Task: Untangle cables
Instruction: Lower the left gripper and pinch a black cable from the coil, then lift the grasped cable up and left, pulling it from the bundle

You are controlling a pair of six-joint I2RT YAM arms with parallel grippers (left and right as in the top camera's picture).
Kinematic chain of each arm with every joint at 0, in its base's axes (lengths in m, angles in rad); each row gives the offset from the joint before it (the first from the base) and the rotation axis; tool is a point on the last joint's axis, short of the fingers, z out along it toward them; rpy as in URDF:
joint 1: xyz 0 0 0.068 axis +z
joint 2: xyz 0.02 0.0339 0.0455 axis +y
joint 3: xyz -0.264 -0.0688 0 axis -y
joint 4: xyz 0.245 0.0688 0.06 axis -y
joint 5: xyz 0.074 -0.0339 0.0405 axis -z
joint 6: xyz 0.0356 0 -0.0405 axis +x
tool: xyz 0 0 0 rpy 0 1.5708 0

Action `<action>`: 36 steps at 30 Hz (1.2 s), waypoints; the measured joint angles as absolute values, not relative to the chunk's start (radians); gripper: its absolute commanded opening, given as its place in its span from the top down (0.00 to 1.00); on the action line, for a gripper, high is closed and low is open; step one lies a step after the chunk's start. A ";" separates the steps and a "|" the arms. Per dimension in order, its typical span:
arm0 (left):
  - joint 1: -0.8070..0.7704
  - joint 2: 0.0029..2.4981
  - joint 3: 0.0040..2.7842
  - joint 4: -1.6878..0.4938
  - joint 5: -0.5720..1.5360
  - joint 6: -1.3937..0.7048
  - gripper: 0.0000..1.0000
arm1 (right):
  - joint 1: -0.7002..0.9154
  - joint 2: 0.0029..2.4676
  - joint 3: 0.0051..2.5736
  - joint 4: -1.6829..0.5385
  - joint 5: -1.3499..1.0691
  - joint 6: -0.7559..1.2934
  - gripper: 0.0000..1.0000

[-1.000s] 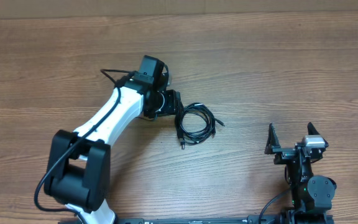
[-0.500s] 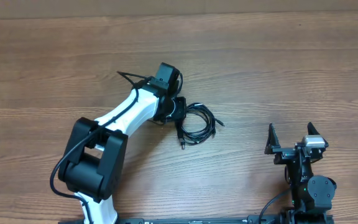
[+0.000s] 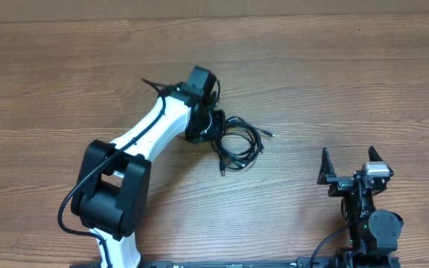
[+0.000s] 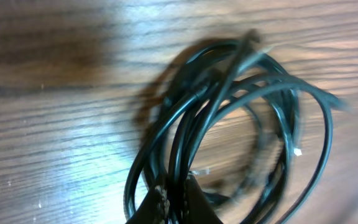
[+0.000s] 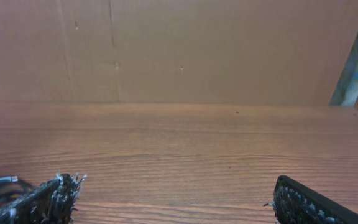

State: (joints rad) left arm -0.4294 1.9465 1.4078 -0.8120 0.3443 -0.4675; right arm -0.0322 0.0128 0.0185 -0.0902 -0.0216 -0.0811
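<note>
The cables [image 3: 241,147] lie as one tangled bundle of thin black loops on the wooden table [image 3: 334,82], near its middle. My left gripper [image 3: 217,126] is at the bundle's left edge, shut on several strands. In the left wrist view the two fingertips [image 4: 159,202] pinch the strands of the cables [image 4: 247,106], and the loops fan out above the gripper [image 4: 176,203]. One plug end [image 3: 223,172] points toward the front. My right gripper [image 3: 348,165] stands open at the front right, far from the bundle and holding nothing. In the right wrist view that gripper [image 5: 173,208] faces bare wood, and a silvery plug [image 5: 5,180] shows at the left edge.
A brown cardboard wall [image 5: 179,50] stands along the table's far edge. The left arm's white links [image 3: 140,141] stretch across the table's left middle from the front. The right arm's base [image 3: 375,227] sits at the front right edge.
My left gripper moved right onto the bundle's left edge and shut on its strands. The bundle shifted slightly up and to the right. The right arm has not moved.
</note>
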 measured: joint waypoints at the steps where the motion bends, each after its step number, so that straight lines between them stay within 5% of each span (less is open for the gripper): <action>1: -0.429 1.940 1.446 -0.850 0.348 -0.465 0.96 | -0.032 0.013 0.019 -0.090 -0.022 -0.082 0.00; 11: -0.425 1.721 1.707 -1.036 0.416 -0.461 0.96 | -0.032 0.013 0.019 -0.090 -0.022 -0.081 0.00; 30: -0.279 1.398 1.729 -0.673 0.682 -0.678 0.94 | -0.032 0.013 0.019 -0.090 -0.022 -0.081 0.00; 36: -0.267 1.380 1.739 -0.943 0.561 -0.649 0.95 | -0.032 0.013 0.019 -0.090 -0.022 -0.081 0.00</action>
